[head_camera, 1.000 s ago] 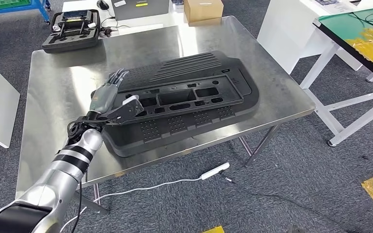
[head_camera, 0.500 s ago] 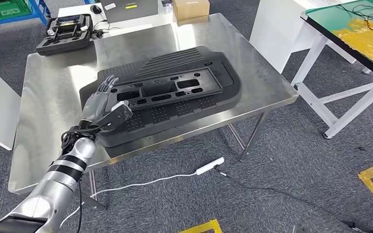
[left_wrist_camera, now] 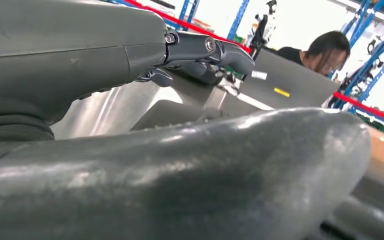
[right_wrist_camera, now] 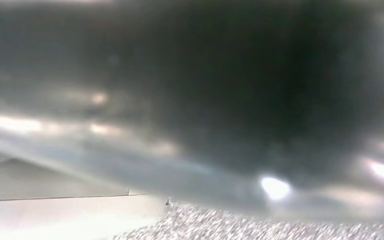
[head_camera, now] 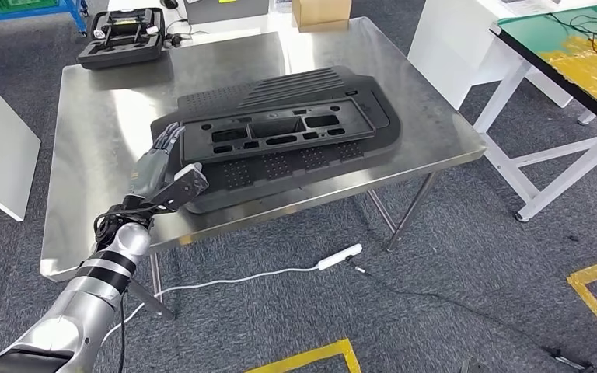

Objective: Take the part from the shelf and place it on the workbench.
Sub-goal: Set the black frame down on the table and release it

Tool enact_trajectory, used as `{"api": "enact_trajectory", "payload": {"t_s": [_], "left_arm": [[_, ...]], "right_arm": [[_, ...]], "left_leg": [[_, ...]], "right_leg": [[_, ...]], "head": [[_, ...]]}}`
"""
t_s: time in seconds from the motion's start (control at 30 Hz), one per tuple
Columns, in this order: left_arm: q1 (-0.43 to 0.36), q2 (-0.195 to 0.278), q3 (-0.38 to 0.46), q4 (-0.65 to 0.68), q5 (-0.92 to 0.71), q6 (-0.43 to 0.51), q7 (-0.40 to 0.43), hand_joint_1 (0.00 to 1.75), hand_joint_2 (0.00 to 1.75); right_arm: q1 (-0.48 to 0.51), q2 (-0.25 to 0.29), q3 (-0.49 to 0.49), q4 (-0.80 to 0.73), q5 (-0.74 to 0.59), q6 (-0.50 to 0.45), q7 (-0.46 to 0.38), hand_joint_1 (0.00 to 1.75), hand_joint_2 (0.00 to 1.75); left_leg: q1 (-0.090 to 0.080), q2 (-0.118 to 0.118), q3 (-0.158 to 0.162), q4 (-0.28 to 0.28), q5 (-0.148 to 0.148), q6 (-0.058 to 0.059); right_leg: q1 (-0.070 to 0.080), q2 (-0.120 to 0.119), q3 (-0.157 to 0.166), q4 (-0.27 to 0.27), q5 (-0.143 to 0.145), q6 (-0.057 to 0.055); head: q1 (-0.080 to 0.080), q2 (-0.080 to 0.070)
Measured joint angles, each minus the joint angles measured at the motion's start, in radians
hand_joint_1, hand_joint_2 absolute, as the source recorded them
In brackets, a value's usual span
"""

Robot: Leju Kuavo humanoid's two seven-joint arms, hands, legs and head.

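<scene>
The large black plastic part (head_camera: 280, 136) lies flat on the steel workbench (head_camera: 101, 116), its near edge reaching almost to the table's front rim, with ribbed grooves at its far side and rectangular cut-outs along the middle. The left hand (head_camera: 159, 175) sits at the part's 8 o'clock corner, dark fingers (head_camera: 169, 140) stretched over the top surface and the thumb against the near edge; it does not grip the part. A black case (head_camera: 122, 36) stands at the table's 11 o'clock corner, a cardboard box (head_camera: 320, 11) at 12 o'clock. A white cable (head_camera: 233, 280) trails across the grey carpet below. The left wrist view shows a person (left_wrist_camera: 325, 50) beyond the table.
</scene>
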State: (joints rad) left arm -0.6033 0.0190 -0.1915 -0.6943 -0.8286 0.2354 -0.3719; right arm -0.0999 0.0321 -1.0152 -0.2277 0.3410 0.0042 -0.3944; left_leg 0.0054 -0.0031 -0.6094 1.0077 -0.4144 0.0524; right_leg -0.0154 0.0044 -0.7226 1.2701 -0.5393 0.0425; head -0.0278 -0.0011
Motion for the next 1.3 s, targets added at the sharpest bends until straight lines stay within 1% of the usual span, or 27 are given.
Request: {"api": "enact_trajectory", "payload": {"t_s": [0.03, 0.07, 0.13, 0.2, 0.27, 0.3, 0.33, 0.37, 0.43, 0.47, 0.5, 0.53, 0.57, 0.63, 0.7, 0.73, 0.83, 0.87, 0.93, 1.0, 1.03, 1.07, 1.1, 1.13, 1.2, 1.23, 1.3], "left_arm": [[0.004, 0.000, 0.000, 0.000, 0.000, 0.000, 0.000, 0.00, 0.00], [0.006, 0.000, 0.001, 0.000, 0.000, 0.000, 0.000, 0.00, 0.00], [0.008, 0.000, 0.002, -0.001, 0.000, 0.000, 0.000, 0.00, 0.00], [0.007, 0.000, 0.003, -0.002, 0.001, 0.002, -0.001, 0.00, 0.00], [0.009, 0.000, 0.004, -0.004, 0.003, 0.004, -0.001, 0.00, 0.00], [0.012, 0.001, 0.004, -0.005, 0.004, 0.004, -0.002, 0.00, 0.00], [0.014, 0.002, 0.004, -0.005, 0.005, 0.004, -0.002, 0.00, 0.00], [0.016, 0.004, 0.005, -0.005, 0.005, 0.004, -0.002, 0.00, 0.00], [0.018, 0.006, 0.005, -0.005, 0.005, 0.005, -0.002, 0.00, 0.00], [0.021, 0.007, 0.005, -0.005, 0.005, 0.005, -0.002, 0.00, 0.00], [0.024, 0.008, 0.006, -0.005, 0.005, 0.005, -0.002, 0.00, 0.00], [0.027, 0.008, 0.006, -0.005, 0.004, 0.005, -0.002, 0.00, 0.00], [0.029, 0.009, 0.006, -0.005, 0.003, 0.005, -0.002, 0.00, 0.00], [0.031, 0.009, 0.006, -0.007, 0.002, 0.005, -0.002, 0.00, 0.00], [0.033, 0.009, 0.006, -0.010, 0.004, 0.005, -0.002, 0.00, 0.00], [0.035, 0.009, 0.007, -0.012, 0.005, 0.006, -0.003, 0.00, 0.00], [0.041, 0.010, 0.008, -0.015, 0.007, 0.006, -0.003, 0.00, 0.00], [0.041, 0.010, 0.009, -0.016, 0.007, 0.006, -0.003, 0.00, 0.00], [0.042, 0.010, 0.010, -0.018, 0.007, 0.006, -0.003, 0.00, 0.00], [0.045, 0.010, 0.010, -0.019, 0.007, 0.006, -0.003, 0.00, 0.00], [0.047, 0.010, 0.011, -0.019, 0.007, 0.006, -0.003, 0.00, 0.00], [0.049, 0.010, 0.011, -0.019, 0.007, 0.006, -0.003, 0.00, 0.00], [0.050, 0.010, 0.011, -0.019, 0.007, 0.006, -0.003, 0.00, 0.00], [0.051, 0.010, 0.011, -0.020, 0.007, 0.006, -0.003, 0.00, 0.00], [0.050, 0.010, 0.012, -0.023, 0.007, 0.006, -0.004, 0.00, 0.00], [0.050, 0.010, 0.012, -0.025, 0.007, 0.006, -0.004, 0.00, 0.00], [0.051, 0.011, 0.013, -0.026, 0.007, 0.006, -0.005, 0.00, 0.00]], "right_arm": [[0.000, 0.000, 0.000, 0.000, 0.000, 0.000, 0.000, 0.00, 0.00], [0.000, 0.000, 0.000, 0.000, 0.000, 0.000, 0.000, 0.00, 0.00], [-0.001, -0.001, 0.000, 0.000, 0.000, 0.000, 0.000, 0.00, 0.00], [-0.003, -0.002, 0.000, 0.000, 0.000, 0.000, 0.000, 0.00, 0.00], [-0.002, -0.002, -0.001, 0.000, 0.000, 0.000, -0.001, 0.00, 0.00], [-0.001, -0.001, -0.001, 0.000, 0.000, 0.000, -0.001, 0.00, 0.00], [-0.001, -0.001, -0.001, 0.000, 0.000, 0.000, -0.001, 0.00, 0.00], [-0.001, 0.000, -0.001, 0.000, 0.000, 0.000, -0.001, 0.00, 0.00], [0.000, 0.000, -0.002, 0.000, 0.000, 0.000, -0.001, 0.00, 0.00], [0.000, 0.000, -0.002, 0.000, 0.000, 0.000, -0.001, 0.00, 0.00], [0.000, 0.000, -0.002, 0.000, 0.000, 0.000, -0.001, 0.00, 0.00], [0.001, 0.000, -0.002, 0.000, 0.000, 0.001, -0.001, 0.00, 0.00], [0.001, 0.000, -0.002, 0.000, 0.000, 0.001, -0.001, 0.00, 0.00], [0.002, 0.001, -0.002, 0.000, 0.000, 0.001, -0.001, 0.00, 0.00], [0.002, 0.001, -0.002, 0.000, 0.000, 0.002, -0.001, 0.00, 0.00], [0.002, 0.001, -0.002, 0.000, 0.000, 0.002, -0.002, 0.00, 0.00], [0.006, 0.001, -0.002, 0.000, 0.000, 0.002, -0.003, 0.00, 0.00], [0.008, 0.002, -0.002, 0.000, 0.000, 0.002, -0.003, 0.00, 0.00], [0.008, 0.002, -0.003, 0.000, 0.000, 0.002, -0.003, 0.00, 0.00], [0.007, 0.003, -0.003, 0.000, 0.000, 0.002, -0.003, 0.00, 0.00], [0.007, 0.003, -0.003, 0.000, 0.000, 0.002, -0.003, 0.00, 0.00], [0.007, 0.003, -0.003, 0.000, 0.000, 0.002, -0.003, 0.00, 0.00], [0.007, 0.003, -0.003, 0.000, 0.000, 0.002, -0.003, 0.00, 0.00], [0.006, 0.002, -0.003, 0.000, 0.000, 0.002, -0.003, 0.00, 0.00], [0.003, 0.000, -0.003, 0.000, 0.000, 0.002, -0.004, 0.00, 0.00], [0.002, 0.000, -0.003, 0.000, 0.000, 0.002, -0.004, 0.00, 0.00], [0.002, -0.001, -0.003, 0.000, 0.000, 0.002, -0.004, 0.00, 0.00]], "left_leg": [[0.000, 0.000, -0.011, 0.000, 0.008, -0.001], [0.000, 0.000, -0.021, 0.000, 0.017, -0.004], [-0.001, 0.000, -0.039, 0.001, 0.032, -0.011], [-0.003, 0.000, -0.050, 0.001, 0.048, -0.021], [-0.003, 0.000, -0.054, -0.003, 0.063, -0.034], [-0.002, 0.000, -0.056, -0.004, 0.066, -0.040], [0.000, 0.000, -0.061, 0.003, 0.055, -0.046], [0.002, 0.000, -0.070, 0.024, 0.026, -0.051], [0.005, 0.000, -0.101, 0.125, -0.070, -0.059], [0.006, -0.001, -0.117, 0.192, -0.112, -0.064], [0.007, -0.001, -0.126, 0.247, -0.136, -0.068], [0.009, 0.000, -0.122, 0.275, -0.138, -0.071], [0.011, 0.000, -0.103, 0.271, -0.123, -0.073], [0.017, 0.000, -0.015, 0.163, -0.085, -0.075], [0.014, -0.003, 0.061, 0.052, -0.079, -0.070], [0.011, -0.005, 0.073, 0.030, -0.085, -0.066], [0.005, -0.004, 0.062, 0.021, -0.068, -0.037], [0.005, -0.003, 0.054, 0.018, -0.057, -0.024], [0.005, -0.002, 0.031, 0.015, -0.036, -0.007], [0.003, -0.002, 0.002, 0.016, -0.015, -0.001], [0.001, -0.002, -0.011, 0.016, -0.005, -0.001], [0.000, -0.001, -0.025, 0.016, 0.006, -0.002], [-0.001, -0.001, -0.037, 0.017, 0.016, -0.004], [-0.002, -0.001, -0.047, 0.017, 0.025, -0.006], [-0.005, 0.000, -0.063, 0.016, 0.045, -0.014], [-0.005, 0.001, -0.067, 0.014, 0.054, -0.020], [-0.003, 0.002, -0.069, 0.006, 0.073, -0.033]], "right_leg": [[0.000, 0.000, 0.006, 0.012, -0.001, 0.007], [-0.001, 0.000, 0.033, -0.015, 0.012, 0.016], [-0.001, 0.000, 0.129, -0.151, 0.044, 0.027], [0.003, 0.002, 0.199, -0.258, 0.057, 0.018], [0.008, 0.005, 0.202, -0.280, 0.064, 0.000], [0.004, 0.004, 0.198, -0.283, 0.070, -0.008], [0.001, 0.003, 0.193, -0.285, 0.077, -0.018], [-0.003, 0.001, 0.189, -0.288, 0.086, -0.028], [-0.005, -0.003, 0.174, -0.289, 0.104, -0.042], [-0.005, -0.004, 0.163, -0.288, 0.112, -0.044], [-0.004, -0.004, 0.151, -0.287, 0.120, -0.044], [-0.005, -0.004, 0.140, -0.285, 0.128, -0.041], [-0.005, -0.004, 0.129, -0.283, 0.135, -0.038], [-0.007, -0.004, 0.110, -0.275, 0.145, -0.029], [-0.005, -0.004, 0.097, -0.267, 0.155, -0.016], [-0.003, -0.004, 0.093, -0.265, 0.160, -0.009], [-0.004, -0.004, 0.081, -0.263, 0.167, 0.013], [-0.005, -0.004, 0.070, -0.245, 0.148, 0.013], [-0.005, -0.004, 0.031, -0.150, 0.074, 0.003], [-0.005, -0.004, -0.005, -0.017, 0.007, 0.001], [-0.005, -0.004, -0.009, 0.023, -0.003, 0.006], [-0.005, -0.004, 0.004, 0.028, 0.004, 0.014], [-0.005, -0.004, 0.039, -0.008, 0.023, 0.021], [-0.003, -0.004, 0.088, -0.071, 0.040, 0.023], [0.004, -0.005, 0.190, -0.216, 0.047, 0.014], [0.008, -0.005, 0.215, -0.260, 0.044, 0.007], [0.013, -0.004, 0.212, -0.282, 0.050, -0.004]], "head": [[0.001, 0.000], [0.001, 0.000], [0.001, 0.000], [-0.001, 0.000], [-0.005, 0.000], [-0.005, 0.000], [-0.007, 0.000], [-0.009, 0.000], [-0.012, 0.000], [-0.013, 0.000], [-0.013, 0.000], [-0.014, 0.000], [-0.014, 0.000], [-0.014, 0.000], [-0.013, 0.000], [-0.014, 0.000], [-0.013, 0.000], [-0.010, 0.000], [-0.005, 0.000], [-0.002, 0.000], [-0.001, 0.000], [-0.001, 0.000], [-0.001, 0.000], [-0.001, 0.000], [-0.003, 0.000], [-0.003, 0.000], [-0.005, 0.000]]}}
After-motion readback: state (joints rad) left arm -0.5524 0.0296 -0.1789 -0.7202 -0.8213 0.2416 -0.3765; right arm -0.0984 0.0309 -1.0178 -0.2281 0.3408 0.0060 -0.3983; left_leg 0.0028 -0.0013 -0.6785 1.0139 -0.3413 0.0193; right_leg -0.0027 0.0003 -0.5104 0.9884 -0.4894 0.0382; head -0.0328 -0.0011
